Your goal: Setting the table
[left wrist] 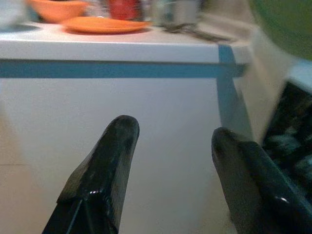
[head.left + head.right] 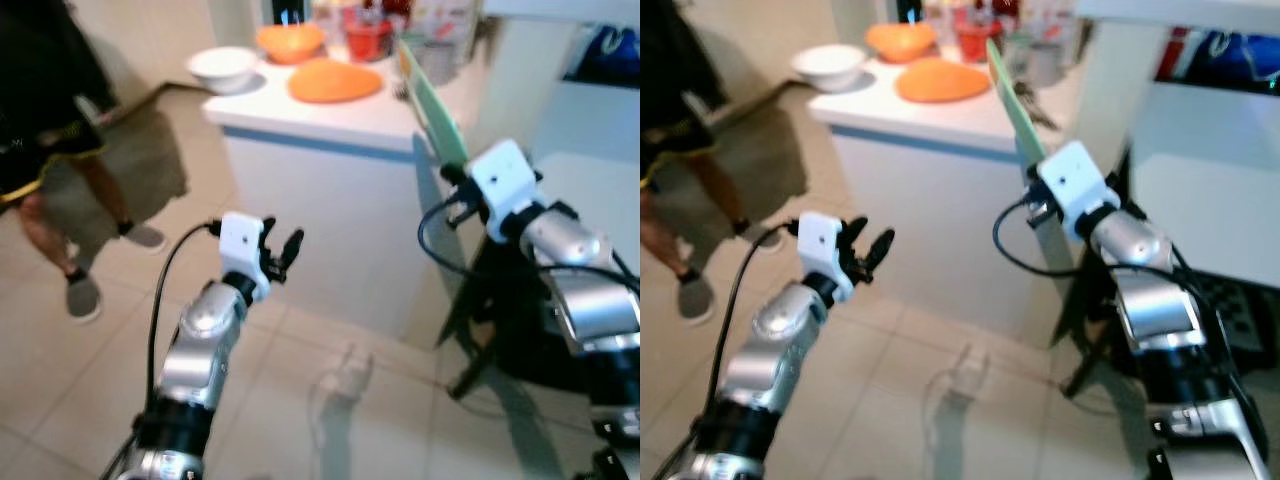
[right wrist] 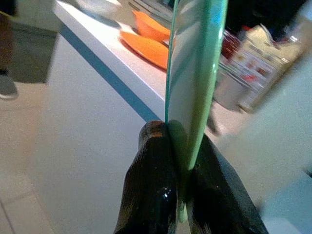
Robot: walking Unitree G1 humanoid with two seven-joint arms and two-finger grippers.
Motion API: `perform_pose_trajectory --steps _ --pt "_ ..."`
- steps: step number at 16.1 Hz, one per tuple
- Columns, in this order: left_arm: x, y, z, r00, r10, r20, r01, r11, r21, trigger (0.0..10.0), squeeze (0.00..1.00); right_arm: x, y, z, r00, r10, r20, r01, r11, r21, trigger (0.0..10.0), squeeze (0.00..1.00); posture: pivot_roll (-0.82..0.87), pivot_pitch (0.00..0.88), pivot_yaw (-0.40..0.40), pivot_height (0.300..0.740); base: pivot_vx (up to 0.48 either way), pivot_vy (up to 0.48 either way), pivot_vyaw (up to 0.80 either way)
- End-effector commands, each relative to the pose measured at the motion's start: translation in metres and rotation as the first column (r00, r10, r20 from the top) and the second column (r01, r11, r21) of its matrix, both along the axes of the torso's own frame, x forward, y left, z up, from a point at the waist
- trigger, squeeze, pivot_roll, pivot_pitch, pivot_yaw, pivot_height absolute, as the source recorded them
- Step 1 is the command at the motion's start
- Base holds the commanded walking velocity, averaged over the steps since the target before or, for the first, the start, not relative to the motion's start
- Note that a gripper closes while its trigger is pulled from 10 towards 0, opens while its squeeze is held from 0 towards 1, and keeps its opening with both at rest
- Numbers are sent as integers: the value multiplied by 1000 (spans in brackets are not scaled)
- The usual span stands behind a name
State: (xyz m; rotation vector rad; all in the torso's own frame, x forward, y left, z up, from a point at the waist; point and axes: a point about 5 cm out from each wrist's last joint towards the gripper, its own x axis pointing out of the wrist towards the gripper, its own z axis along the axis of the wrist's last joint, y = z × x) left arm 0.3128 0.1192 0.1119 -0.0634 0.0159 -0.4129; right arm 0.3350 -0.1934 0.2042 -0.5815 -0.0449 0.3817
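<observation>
My right gripper (image 3: 181,161) is shut on the rim of a pale green plate (image 3: 195,68), which stands edge-on and rises up beside the corner of the white counter (image 2: 330,125). In the head views this green plate (image 2: 432,110) sticks up from the right wrist. My left gripper (image 2: 283,248) is held out low in front of the counter's white side, open with nothing between its fingers (image 1: 105,165). On the counter lie an orange plate (image 2: 335,80), an orange bowl (image 2: 290,40), a white bowl (image 2: 225,68) and a red cup (image 2: 368,38).
A person (image 2: 50,150) in dark clothes and grey shoes stands on the tiled floor at the left. A black folding frame (image 2: 495,330) leans under my right arm. Bottles and a metal pot crowd the counter's back.
</observation>
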Motion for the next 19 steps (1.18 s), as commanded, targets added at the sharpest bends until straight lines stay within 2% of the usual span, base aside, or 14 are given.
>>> perform_pose_trajectory --steps 1,7,8,15,19 --pt "1 -2 5 1000 -12 12 12 1000 -21 10000 0 1 -3 15 998 -6 61 5 1000 12 10000 0 -27 0 44 740 0 0 0" --pt "2 -2 8 999 -2 39 3 1000 -24 10000 0 2 -3 15 998 -8 64 8 1000 9 10000 0 -30 0 49 740 0 0 0" --pt "1 -4 9 998 -25 60 24 1000 19 10000 0 2 -5 16 998 -11 67 11 1000 8 10000 0 -31 0 50 740 0 0 0" --pt "1 -7 10 997 -60 55 59 998 11 10000 0 1 -3 14 998 -12 66 11 1000 11 10000 0 -30 0 56 740 0 -448 0" --pt "0 -9 10 996 -73 56 72 997 16 10000 0 1 -3 14 998 -14 64 13 1000 11 10000 0 -36 0 56 740 185 -420 0"
